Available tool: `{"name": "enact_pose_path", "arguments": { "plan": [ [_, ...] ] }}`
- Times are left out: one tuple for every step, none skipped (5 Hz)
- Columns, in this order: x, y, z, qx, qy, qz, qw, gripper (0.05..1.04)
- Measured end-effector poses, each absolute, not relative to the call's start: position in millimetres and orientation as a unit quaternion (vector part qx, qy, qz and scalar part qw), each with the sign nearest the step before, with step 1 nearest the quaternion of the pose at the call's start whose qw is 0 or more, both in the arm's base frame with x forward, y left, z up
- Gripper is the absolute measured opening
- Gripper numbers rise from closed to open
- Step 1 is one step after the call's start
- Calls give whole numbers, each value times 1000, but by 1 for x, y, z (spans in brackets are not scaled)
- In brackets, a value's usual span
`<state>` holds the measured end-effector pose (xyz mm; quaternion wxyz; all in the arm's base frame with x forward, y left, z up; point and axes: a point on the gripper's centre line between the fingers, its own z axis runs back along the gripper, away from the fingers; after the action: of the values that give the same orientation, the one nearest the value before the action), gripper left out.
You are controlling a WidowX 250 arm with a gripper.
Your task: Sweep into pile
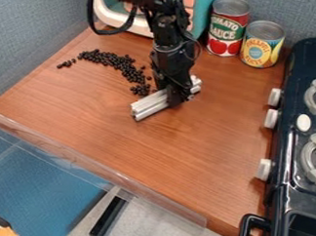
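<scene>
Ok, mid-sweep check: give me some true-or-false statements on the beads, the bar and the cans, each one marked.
1. The gripper holds the silver bar. True.
2. The black beads form one compact pile. False: they spread in a curved band, with a few strays at its left end in the view.
3. The bar is between the beads and the stove. True.
4. Both cans stand on the stove. False: the red can and the yellow can stand on the wooden tabletop.
</scene>
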<state>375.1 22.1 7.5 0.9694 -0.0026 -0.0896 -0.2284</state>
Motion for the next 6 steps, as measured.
{"name": "enact_pose_path", "arguments": {
  "plan": [
    [387, 50, 7, 5, -82, -193, 978, 392],
    [396, 67, 7, 7, -73, -167, 983, 392],
    [401, 90, 8, 12, -69, -120, 990, 392],
    [400, 112, 8, 17, -70, -59, 996, 392],
    [397, 123, 9, 19, -69, 1, 997, 392],
    [396, 134, 10, 17, -70, 59, 996, 392]
  ]
}}
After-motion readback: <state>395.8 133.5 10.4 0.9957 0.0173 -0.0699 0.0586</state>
